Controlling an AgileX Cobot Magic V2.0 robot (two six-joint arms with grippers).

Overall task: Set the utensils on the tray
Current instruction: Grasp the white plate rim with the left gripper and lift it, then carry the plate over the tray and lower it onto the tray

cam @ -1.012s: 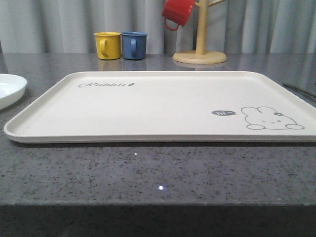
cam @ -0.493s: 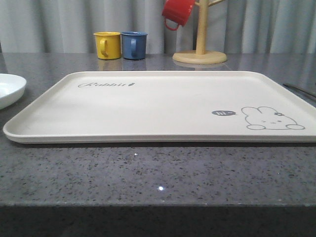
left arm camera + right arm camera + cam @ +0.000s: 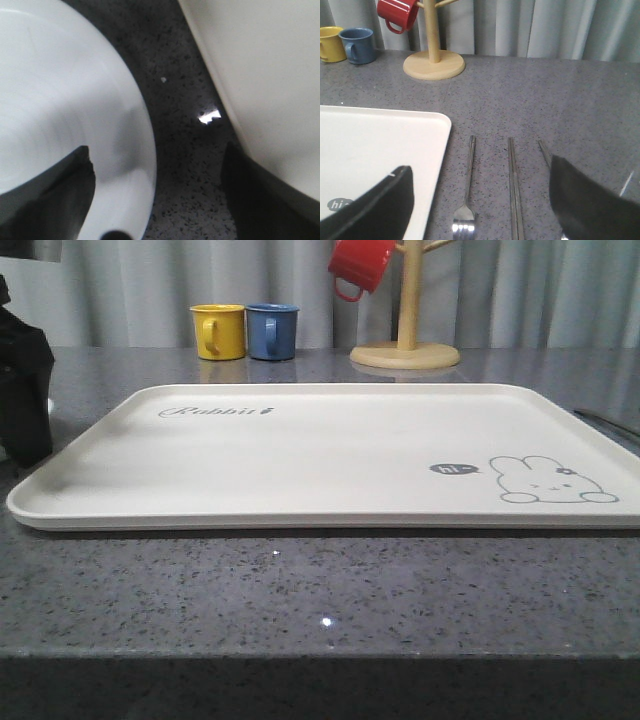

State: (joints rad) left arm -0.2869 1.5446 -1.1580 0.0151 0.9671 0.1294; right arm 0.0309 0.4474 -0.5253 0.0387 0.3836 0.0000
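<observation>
The cream tray (image 3: 320, 455) with its rabbit drawing lies across the middle of the counter. Just off its left edge, my left arm (image 3: 24, 380) has come down over the white plate (image 3: 60, 100). My left gripper (image 3: 157, 200) is open astride the plate's rim, one finger over the plate and the other beside the tray's rim (image 3: 220, 95). My right gripper (image 3: 480, 210) hangs open above the fork (image 3: 468, 185) and the chopsticks (image 3: 514, 190), which lie side by side right of the tray's corner (image 3: 395, 135). A third thin handle (image 3: 544, 151), probably the spoon, runs behind one finger.
A yellow mug (image 3: 218, 332) and a blue mug (image 3: 271, 332) stand behind the tray. A red mug (image 3: 360, 265) hangs on a wooden mug tree (image 3: 405, 340) at the back. A thin utensil handle (image 3: 605, 422) shows past the tray's right edge. The counter's front edge is near.
My left arm has come into the front view at the far left and now covers the plate that was showing there. The tray and mugs have not moved.
</observation>
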